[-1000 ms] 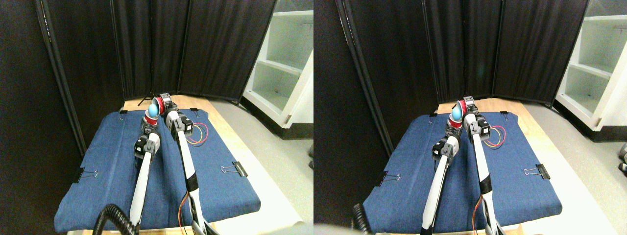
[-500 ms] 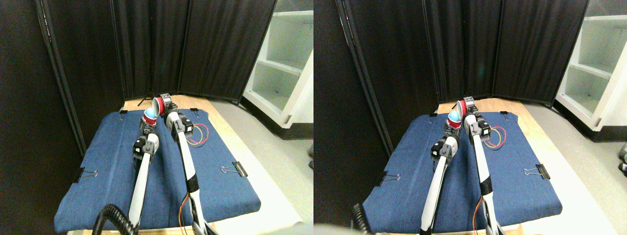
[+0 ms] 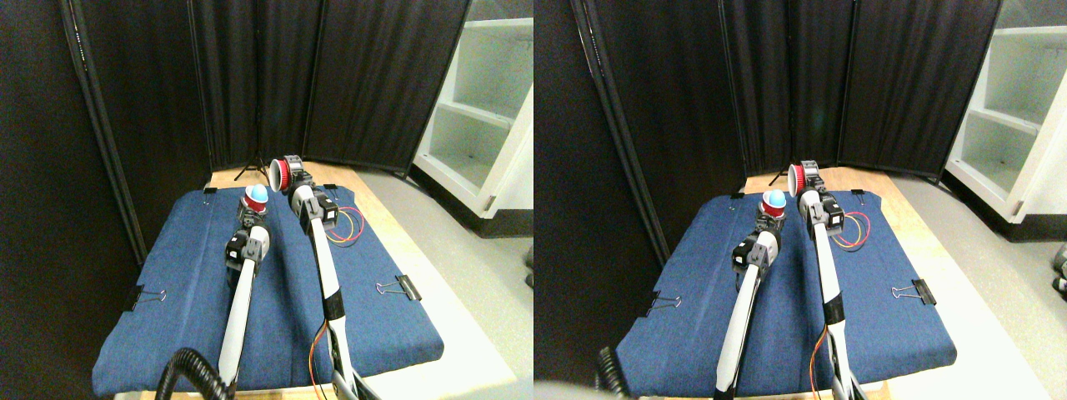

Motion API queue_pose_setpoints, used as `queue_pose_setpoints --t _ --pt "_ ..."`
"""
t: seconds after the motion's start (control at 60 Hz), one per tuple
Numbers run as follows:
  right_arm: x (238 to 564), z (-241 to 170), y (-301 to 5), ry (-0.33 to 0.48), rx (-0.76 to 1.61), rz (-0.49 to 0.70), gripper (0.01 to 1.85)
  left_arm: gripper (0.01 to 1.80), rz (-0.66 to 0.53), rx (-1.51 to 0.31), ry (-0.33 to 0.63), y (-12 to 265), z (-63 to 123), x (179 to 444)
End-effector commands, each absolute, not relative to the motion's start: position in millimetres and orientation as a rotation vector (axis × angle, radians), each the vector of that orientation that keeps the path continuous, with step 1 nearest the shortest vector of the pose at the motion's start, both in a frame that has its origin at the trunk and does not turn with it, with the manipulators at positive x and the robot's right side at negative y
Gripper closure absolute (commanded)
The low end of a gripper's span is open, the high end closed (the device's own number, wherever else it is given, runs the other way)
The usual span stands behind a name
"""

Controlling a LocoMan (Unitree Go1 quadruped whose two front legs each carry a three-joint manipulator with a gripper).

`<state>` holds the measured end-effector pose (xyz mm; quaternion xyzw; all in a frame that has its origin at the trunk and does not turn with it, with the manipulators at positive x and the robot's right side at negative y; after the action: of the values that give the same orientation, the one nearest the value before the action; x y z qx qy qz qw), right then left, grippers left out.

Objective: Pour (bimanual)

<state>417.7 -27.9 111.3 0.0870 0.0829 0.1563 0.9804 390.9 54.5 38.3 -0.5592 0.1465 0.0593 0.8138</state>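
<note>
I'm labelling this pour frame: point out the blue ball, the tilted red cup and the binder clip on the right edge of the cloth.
blue ball (image 3: pixel 257 195): stereo pair view, its top.
tilted red cup (image 3: pixel 280 173): stereo pair view, ribbed side.
binder clip (image 3: pixel 409 287): stereo pair view, black body.

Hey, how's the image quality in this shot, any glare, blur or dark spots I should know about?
Stereo pair view: even indoor light, no strong glare; the black curtain swallows detail; the white shelf at right looks slightly washed out; wide-angle bending shows along the edges; the red cup and the blue ball are small and soft, so gripper detail is hard to read against the blue cloth.
</note>
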Motion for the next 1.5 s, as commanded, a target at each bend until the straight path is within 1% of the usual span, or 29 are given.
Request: queue_pose_setpoints --t 0.017,0.033,0.083,0.15,0.217,0.267,0.35,0.45,0.5,0.55,0.583,0.65,0.683,0.733,0.8,0.917,1.2,1.367,1.4,1.5 --pt "422 113 -30 0.145 0.239 0.239 1.47 1.48 0.107 -1.214 0.269 53 44.2 395" --pt "422 112 -31 0.145 0.289 0.213 1.46 1.48 0.106 -1.219 0.267 53 44.4 396" --pt "423 110 -33 0.141 0.341 0.19 1.45 1.48 0.106 -1.23 0.263 54 44.7 396" --pt "426 105 -38 0.151 0.462 0.196 1.47 1.48 0.105 -1.243 0.252 56 45.2 397" --pt "429 100 -43 0.152 0.549 0.16 1.45 1.48 0.098 -1.241 0.251 58 44.7 398" --pt "429 98 -45 0.157 0.603 0.153 1.44 1.48 0.096 -1.243 0.252 60 44.2 399" --pt "431 92 -49 0.155 0.763 0.09 1.46 1.48 0.098 -1.249 0.25 62 43.5 401" --pt "436 83 -57 0.133 0.923 0.12 1.44 1.48 0.096 -1.254 0.253 64 43.0 403" --pt "437 80 -60 0.132 0.987 0.113 1.44 1.48 0.096 -1.254 0.254 65 42.9 403" --pt "438 76 -63 0.13 1.103 0.092 1.47 1.48 0.091 -1.259 0.257 67 42.2 404" --pt "438 72 -65 0.109 1.115 0.1 1.49 1.48 0.087 -1.268 0.263 68 41.4 406" --pt "439 66 -69 0.101 1.141 0.104 1.49 1.48 0.096 -1.284 0.264 70 40.7 406" --pt "439 62 -71 0.1 1.185 0.093 1.49 1.48 0.098 -1.302 0.269 71 39.5 407" --pt "439 59 -73 0.096 1.182 0.085 1.48 1.48 0.105 -1.337 0.272 73 38.3 408" --pt "438 54 -77 0.1 1.259 0.053 1.49 1.48 0.113 -1.366 0.272 75 35.0 410" --pt "436 44 -84 0.085 1.274 0.037 1.47 1.48 0.134 -1.403 0.264 79 27.2 414" --pt "438 30 -93 0.095 1.357 0.006 1.49 1.48 0.171 -1.427 0.259 84 9.1 421" --pt "440 24 -97 0.1 1.362 -0.019 1.5 1.48 0.178 -1.413 0.264 87 1.6 423" --pt "441 22 -97 0.099 1.379 -0.053 1.51 1.48 0.186 -1.417 0.266 88 -0.3 424" --pt "442 18 -98 0.099 1.392 -0.072 1.51 1.48 0.199 -1.422 0.267 87 -3.9 425"
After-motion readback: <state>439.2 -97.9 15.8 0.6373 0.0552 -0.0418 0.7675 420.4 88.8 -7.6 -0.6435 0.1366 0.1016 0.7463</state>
